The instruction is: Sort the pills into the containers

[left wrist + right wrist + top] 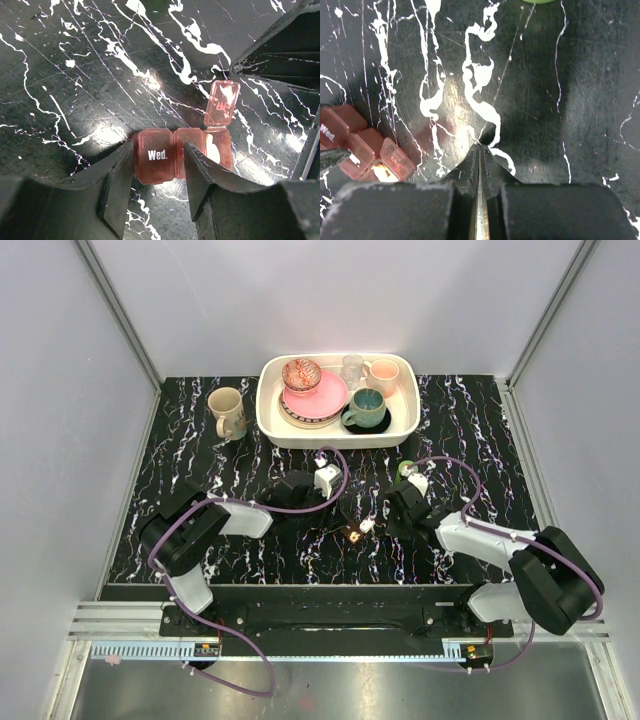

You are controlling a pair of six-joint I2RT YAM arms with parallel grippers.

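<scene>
One pill case (pixel 175 157) flat on the black table (pixel 470 440), near the front middle, between the two arms. Red-brown and see-through. Three little boxes in a row in the left wrist view. Two shut, one of them marked "Wed." One at the end open, with its lid (pixel 222 102) standing up. One white pill (pixel 214 150) inside the open box.

Left gripper (pixel 159 147) spread apart. One finger (pixel 117 185) just beside the "Wed." end, the other over the middle box. Cannot tell if pressing on the case or just above it.

Right gripper (pixel 480 147) pressed tight together, pinching nothing. Low over bare table, with the case near it, off to the left in its own view. One green thing (pixel 405 468) on the table by the right arm.

At the back, one white tray (pixel 265 415). In it:
- two mugs, one teal mug (pixel 365 408) and one pinkish mug (pixel 385 375)
- one clear glass (pixel 352 368)
- one pink plate (pixel 320 395)
- one patterned bowl (pixel 300 373) on the plate

One beige mug (pixel 227 412) alone on the table, just left of the tray.
</scene>
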